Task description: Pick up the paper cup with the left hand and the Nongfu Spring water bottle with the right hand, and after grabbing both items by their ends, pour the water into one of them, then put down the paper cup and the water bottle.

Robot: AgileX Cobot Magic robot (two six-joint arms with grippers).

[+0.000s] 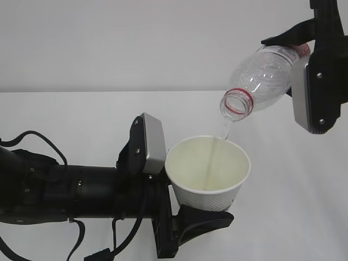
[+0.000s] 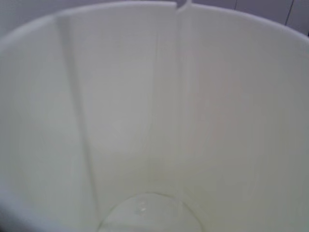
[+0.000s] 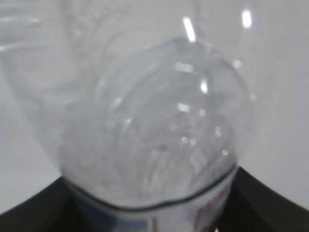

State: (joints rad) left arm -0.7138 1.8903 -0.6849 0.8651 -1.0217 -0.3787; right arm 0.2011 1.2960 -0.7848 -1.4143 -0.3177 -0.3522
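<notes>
The white paper cup (image 1: 207, 175) is held upright above the table, with my left gripper (image 1: 187, 205) shut on its lower body. The left wrist view looks down into the paper cup (image 2: 120, 106), where a shallow pool of water (image 2: 149, 216) lies at the bottom. My right gripper (image 1: 293, 60) is shut on the Nongfu Spring water bottle (image 1: 263, 76), which is tilted with its red-ringed mouth down and to the left, just above the cup's rim. A thin stream of water (image 1: 225, 129) runs from the mouth into the cup. The right wrist view shows the clear bottle (image 3: 154, 125) between black fingers (image 3: 275, 203).
The white table (image 1: 81, 119) stretches behind both arms, with a pale wall beyond it. The left arm's black cables (image 1: 38, 142) loop at the lower left. The grey module (image 1: 310, 95) of the right hand hangs at the right edge.
</notes>
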